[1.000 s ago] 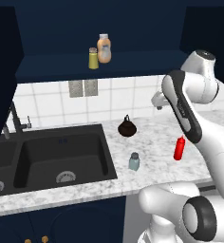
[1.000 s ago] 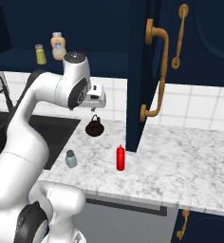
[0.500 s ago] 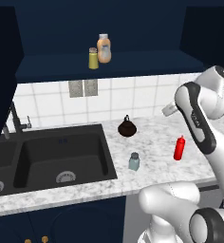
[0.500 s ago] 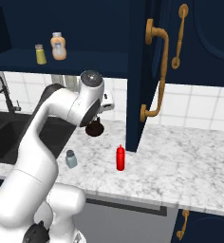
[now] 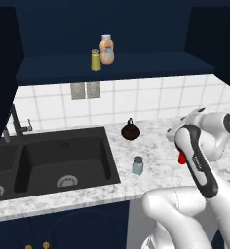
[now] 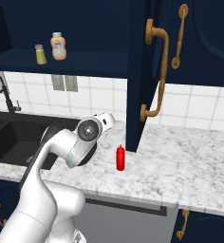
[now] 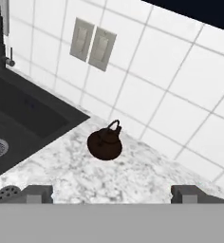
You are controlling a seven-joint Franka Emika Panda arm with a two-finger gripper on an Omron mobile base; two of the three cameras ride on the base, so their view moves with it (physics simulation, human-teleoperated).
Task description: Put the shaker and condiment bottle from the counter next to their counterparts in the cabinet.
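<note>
Simulated kitchen, mid-task: neither item had been shelved yet. The pale blue-grey shaker (image 5: pixel 137 165) stood upright on the marble counter (image 5: pixel 151 180), just beside the black sink's (image 5: pixel 53 160) right rim. The red condiment bottle (image 6: pixel 120 157) stood upright further right on the same counter, near the foot of the open navy door (image 6: pixel 144 71) w/ its brass handle (image 6: pixel 156 71); in the left base view it was partly hidden behind the robot's forearm.

Up in the cabinet (image 5: pixel 112 68), the counterparts waited side by side on the single shelf: yellow-green shaker (image 5: pixel 95 59) at left, peach-orange bottle (image 5: pixel 106 49) w/ white cap just beside it at right. Shelf space flanked the pair on both sides.

The gripper (image 7: pixel 111 193) was spread wide & empty, fingertips (image 7: pixel 38 193) well apart at the bottom of the hand view, nothing between them. It looked down over the counter at a dark brown kettle (image 7: pixel 105 143) by the tiled backsplash, w/ a pair of wall switch plates (image 7: pixel 92 43) above & the faucet (image 7: pixel 0 33) at far left. Kettle sat betw. sink corner & wall, apart from both task items.

Judgement: work appeared at the start. Both pick-ups & both placements were left, i.e. two full counter-to-shelf trips, and the hand wasn't aimed at either item.
</note>
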